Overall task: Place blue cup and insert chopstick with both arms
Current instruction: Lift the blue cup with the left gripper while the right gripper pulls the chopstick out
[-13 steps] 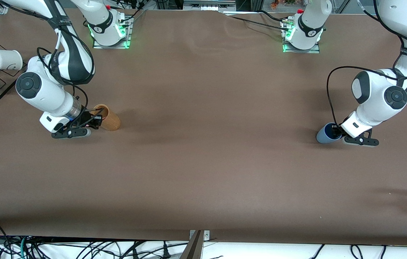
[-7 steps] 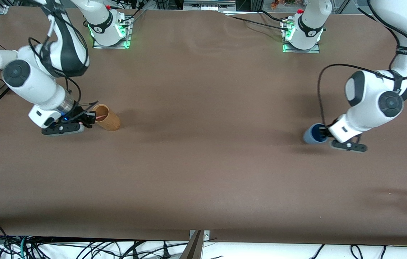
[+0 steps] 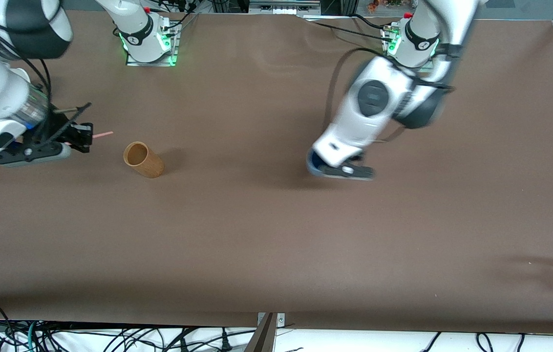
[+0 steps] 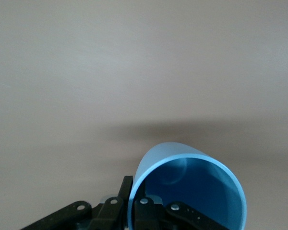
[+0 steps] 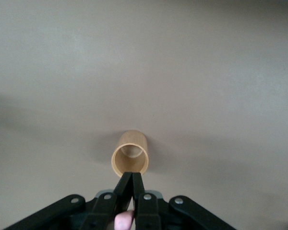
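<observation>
Blue cup (image 4: pixel 189 189) hangs from our left gripper (image 3: pixel 342 170), its fingers clamped on the rim, over the middle of the table (image 3: pixel 266 234). Our right gripper (image 3: pixel 78 137) pinches the pink chopstick (image 3: pixel 103 133) up in the air over the right arm's end, its long axis pointing toward the wooden holder (image 3: pixel 143 159). The cup is well apart from the stick, toward the left arm's end.

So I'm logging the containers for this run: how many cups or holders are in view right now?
2. The blue cup is gripped by the left gripper over mid-table. The tan wooden holder stands on the table toward the right arm's end, by the right gripper. Others may be hidden by the arms.
</observation>
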{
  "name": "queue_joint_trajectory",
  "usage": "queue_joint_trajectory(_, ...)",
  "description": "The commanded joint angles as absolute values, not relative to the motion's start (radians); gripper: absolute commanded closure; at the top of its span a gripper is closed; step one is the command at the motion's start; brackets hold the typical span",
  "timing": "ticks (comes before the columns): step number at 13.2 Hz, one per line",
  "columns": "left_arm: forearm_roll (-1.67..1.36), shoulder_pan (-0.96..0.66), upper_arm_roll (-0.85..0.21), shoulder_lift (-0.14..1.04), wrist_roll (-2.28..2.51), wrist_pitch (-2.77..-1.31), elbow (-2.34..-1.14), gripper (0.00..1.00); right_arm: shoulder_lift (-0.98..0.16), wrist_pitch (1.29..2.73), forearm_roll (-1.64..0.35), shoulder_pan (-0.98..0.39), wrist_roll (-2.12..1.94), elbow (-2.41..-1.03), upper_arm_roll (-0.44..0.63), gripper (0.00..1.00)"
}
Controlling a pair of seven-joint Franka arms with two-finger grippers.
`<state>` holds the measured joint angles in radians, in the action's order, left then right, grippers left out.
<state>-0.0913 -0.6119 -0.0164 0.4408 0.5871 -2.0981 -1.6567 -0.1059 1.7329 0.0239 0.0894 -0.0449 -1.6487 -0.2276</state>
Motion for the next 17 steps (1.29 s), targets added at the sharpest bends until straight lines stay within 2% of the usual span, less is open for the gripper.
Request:
queue_joint_trajectory(1, -0.137, -0.708, 0.008, 0.607, 0.717, -2.072, -1.475, 1.0, -0.192, 1.684, 0.043, 0.087, -0.055, -1.555, -0.232, 1.0)
queue_joint_trajectory(3, -0.135, -0.752, 0.009, 0.679, 0.787, -2.085, -1.428, 1.0, -0.201, 1.695, 0.043, 0.087, -0.051, -1.559, -0.233, 1.0)
queue_joint_trajectory(5, -0.137, -0.781, 0.009, 0.716, 0.828, -2.169, -1.424, 1.0, -0.206, 1.698, 0.043, 0.086, -0.043, -1.559, -0.248, 1.0)
queue_joint_trajectory(12, -0.129, -0.81, 0.009, 0.764, 0.908, -2.279, -1.431, 1.0, -0.238, 1.715, 0.048, 0.068, 0.047, -1.557, -0.285, 1.0)
queue_joint_trajectory(13, -0.129, -0.811, 0.009, 0.764, 0.908, -2.279, -1.431, 0.89, -0.238, 1.717, 0.046, 0.061, 0.055, -1.557, -0.285, 1.0)
queue_joint_trajectory(16, -0.129, -0.811, 0.009, 0.764, 0.907, -2.279, -1.431, 0.78, -0.248, 1.73, 0.046, 0.051, 0.094, -1.557, -0.285, 1.0)
queue_joint_trajectory(17, -0.127, -0.811, 0.009, 0.761, 0.905, -2.279, -1.431, 0.66, -0.255, 1.739, 0.045, 0.046, 0.094, -1.557, -0.285, 1.0)
